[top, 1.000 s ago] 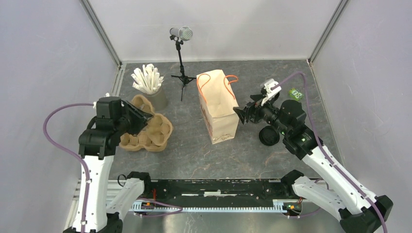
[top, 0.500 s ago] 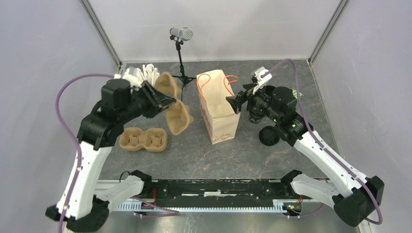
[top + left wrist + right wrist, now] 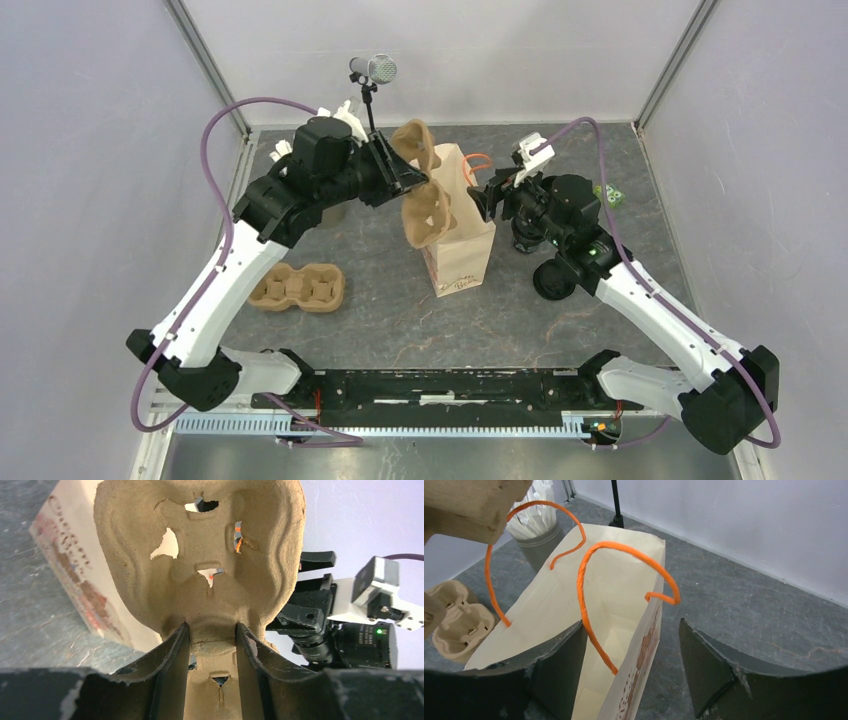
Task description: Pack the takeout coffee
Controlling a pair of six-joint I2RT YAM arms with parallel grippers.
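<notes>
Brown paper bag (image 3: 460,255) bears reddish print, too small to read.

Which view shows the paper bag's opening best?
The right wrist view: it looks down into the open paper bag. The top view has the cup tray partly covering it; the left wrist view shows one side.

Grey table (image 3: 380,300), bag (image 3: 460,262), carrier (image 3: 298,288), black cup (image 3: 548,283)

Tan cup carrier (image 3: 420,195), orange-handled cream bag (image 3: 460,260)
</notes>
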